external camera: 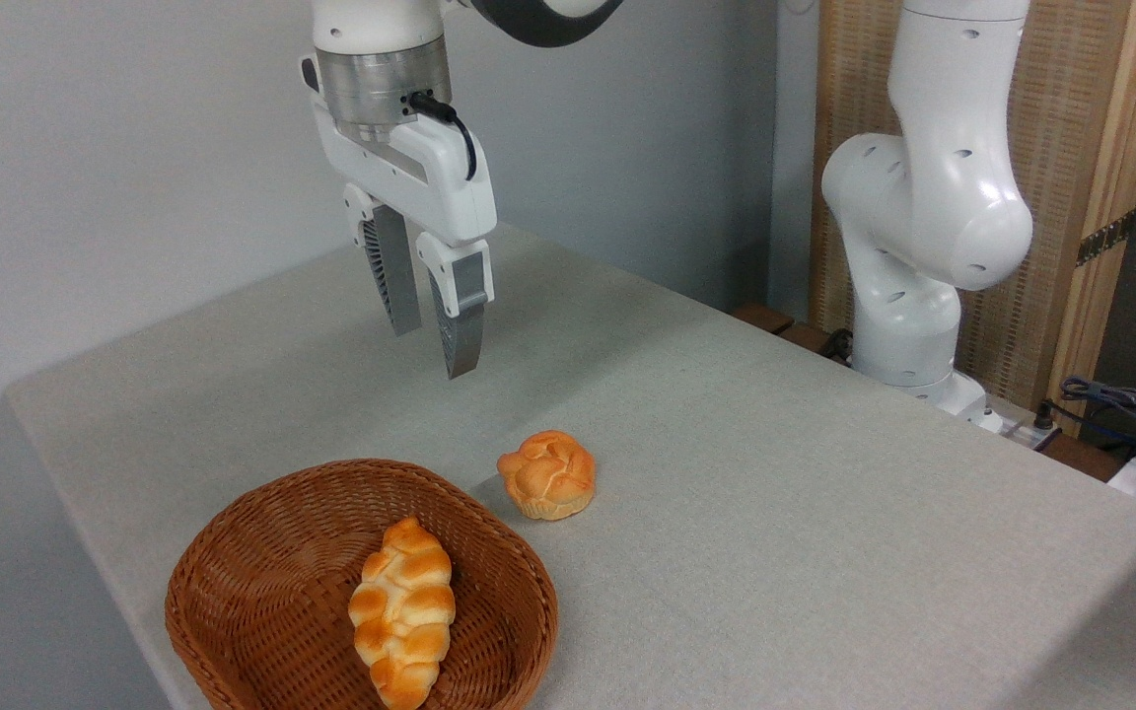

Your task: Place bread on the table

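Grey-beige cloth is covering the table [775, 513], which is filling most of the view and running back to a pale grey wall. Nearest the camera, a brown woven basket [233, 592] is sitting at the table's front left edge, its lower rim cut off by the bottom of the frame. Inside the basket, the bread [403, 611] is lying lengthwise on the woven floor toward the basket's right side; it is a braided, golden-orange loaf with paler creases and tapered ends, one end pointing toward the camera. Just beyond the basket's right rim, a round knotted bun [547, 473] is resting on the cloth, close to the basket but not touching it. Farther back and above the basket's far rim, the gripper [435, 345] is hanging in the air, pointing downward, well clear of the basket, the loaf and the bun. Its two ribbed fingers [460, 335] are standing wide apart with nothing between them. To the right of the basket and at the table's far side, the white arm base [913, 296] is rising beside the table edge in front of a wooden-framed woven panel [1071, 148]. Cables [1120, 399] are lying beyond the table's right edge.
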{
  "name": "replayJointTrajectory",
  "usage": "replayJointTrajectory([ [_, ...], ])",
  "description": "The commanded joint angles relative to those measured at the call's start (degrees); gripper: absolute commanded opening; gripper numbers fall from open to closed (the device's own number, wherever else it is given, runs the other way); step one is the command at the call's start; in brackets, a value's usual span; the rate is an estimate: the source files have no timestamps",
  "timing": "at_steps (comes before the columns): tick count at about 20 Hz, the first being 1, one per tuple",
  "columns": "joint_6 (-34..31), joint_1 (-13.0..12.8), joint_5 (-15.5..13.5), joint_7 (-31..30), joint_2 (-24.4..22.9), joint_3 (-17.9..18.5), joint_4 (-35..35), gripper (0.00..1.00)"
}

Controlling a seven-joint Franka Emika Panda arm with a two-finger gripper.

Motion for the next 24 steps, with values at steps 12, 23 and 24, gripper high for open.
replayJointTrajectory([
  [12, 0.0, -0.4, 0.2, -0.4, -0.2, 0.4, 0.3, 1.00],
  [23, 14.3, 1.0, 0.3, 0.0, 0.4, 3.4, -4.1, 1.00],
  [24, 14.4, 1.0, 0.2, 0.0, 0.8, 4.2, -4.1, 1.00],
])
